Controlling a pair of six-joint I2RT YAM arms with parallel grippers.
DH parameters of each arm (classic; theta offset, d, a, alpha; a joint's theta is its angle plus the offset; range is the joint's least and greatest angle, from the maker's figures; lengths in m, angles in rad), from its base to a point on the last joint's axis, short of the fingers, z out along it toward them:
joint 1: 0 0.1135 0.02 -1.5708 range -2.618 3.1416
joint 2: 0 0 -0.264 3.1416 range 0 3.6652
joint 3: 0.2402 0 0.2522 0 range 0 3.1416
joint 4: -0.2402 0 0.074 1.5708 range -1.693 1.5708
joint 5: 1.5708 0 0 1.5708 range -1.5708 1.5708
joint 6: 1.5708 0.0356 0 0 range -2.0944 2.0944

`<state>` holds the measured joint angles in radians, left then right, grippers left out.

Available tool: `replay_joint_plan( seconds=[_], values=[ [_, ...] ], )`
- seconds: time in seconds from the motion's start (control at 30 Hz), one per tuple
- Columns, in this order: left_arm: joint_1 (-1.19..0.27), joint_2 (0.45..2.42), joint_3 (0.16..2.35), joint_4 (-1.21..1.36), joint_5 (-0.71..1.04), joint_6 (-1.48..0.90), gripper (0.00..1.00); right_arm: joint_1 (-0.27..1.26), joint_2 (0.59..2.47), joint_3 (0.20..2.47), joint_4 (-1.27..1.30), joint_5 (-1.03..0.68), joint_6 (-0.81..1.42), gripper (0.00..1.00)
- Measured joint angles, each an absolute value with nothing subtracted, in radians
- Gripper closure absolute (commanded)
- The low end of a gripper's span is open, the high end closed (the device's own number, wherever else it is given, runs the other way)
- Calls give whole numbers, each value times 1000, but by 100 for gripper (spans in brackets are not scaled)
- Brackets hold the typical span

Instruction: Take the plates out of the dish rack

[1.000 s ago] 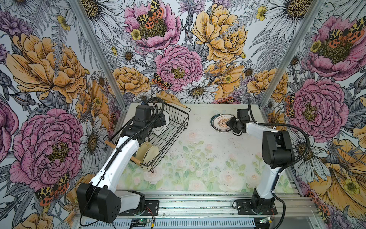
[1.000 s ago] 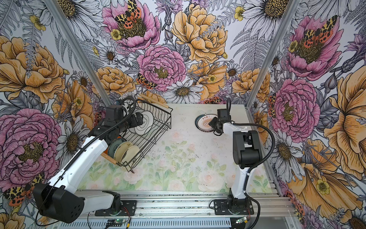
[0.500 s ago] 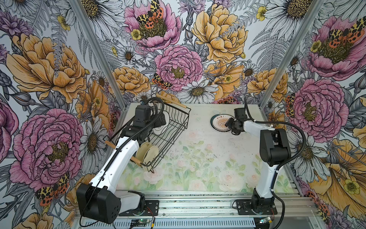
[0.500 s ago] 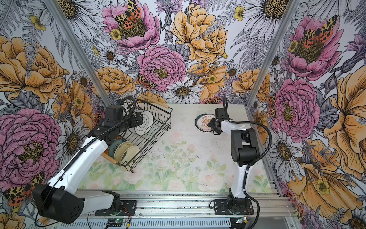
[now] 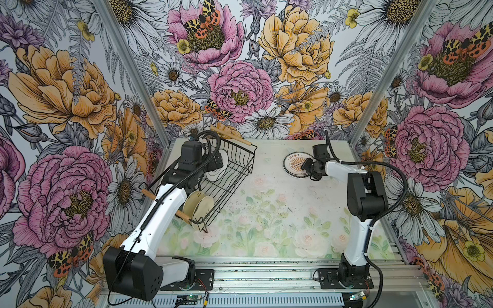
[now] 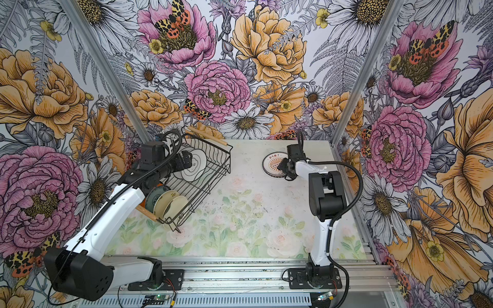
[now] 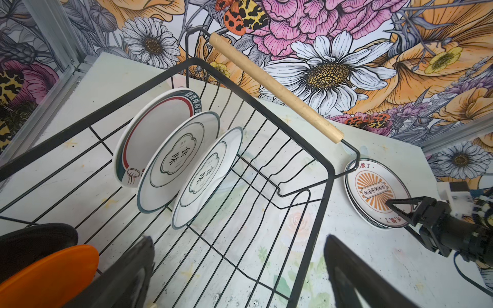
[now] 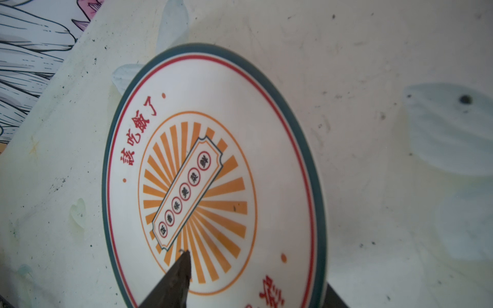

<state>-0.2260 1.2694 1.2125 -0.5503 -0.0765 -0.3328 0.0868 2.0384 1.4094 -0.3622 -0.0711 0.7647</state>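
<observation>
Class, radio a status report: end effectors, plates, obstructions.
Left end effector open over dish rack. Right end effector open astride sunburst plate on table. More plates racked. Nothing blocking.

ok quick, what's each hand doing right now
left hand: open, empty, over the dish rack
right hand: open, jaws either side of the sunburst plate's rim, not clamped on it

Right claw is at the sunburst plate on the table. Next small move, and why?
Probably pull the right claw straight back off the sunburst plate. The plate already lies on another plate on the table, outside the dish rack, and the jaws stand apart astride its rim. Backing out level should clear it without dragging it.
</observation>
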Motion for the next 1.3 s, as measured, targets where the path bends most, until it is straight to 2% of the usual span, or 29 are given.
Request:
replay_joint_plan(
  seconds=[0.27, 0.87, 1.3],
  values=[
    [-226, 1270, 1213, -551, -58, -333, 1, 89, 2038, 1414, -365, -70, 754, 31],
    [-224, 1309, 1213, -553, -28, -333, 1, 93, 2037, 1419, -398, -12, 738, 29],
    [-224, 1311, 1213, -553, -28, -333, 1, 93, 2029, 1423, -435, 9, 723, 24]
  ],
)
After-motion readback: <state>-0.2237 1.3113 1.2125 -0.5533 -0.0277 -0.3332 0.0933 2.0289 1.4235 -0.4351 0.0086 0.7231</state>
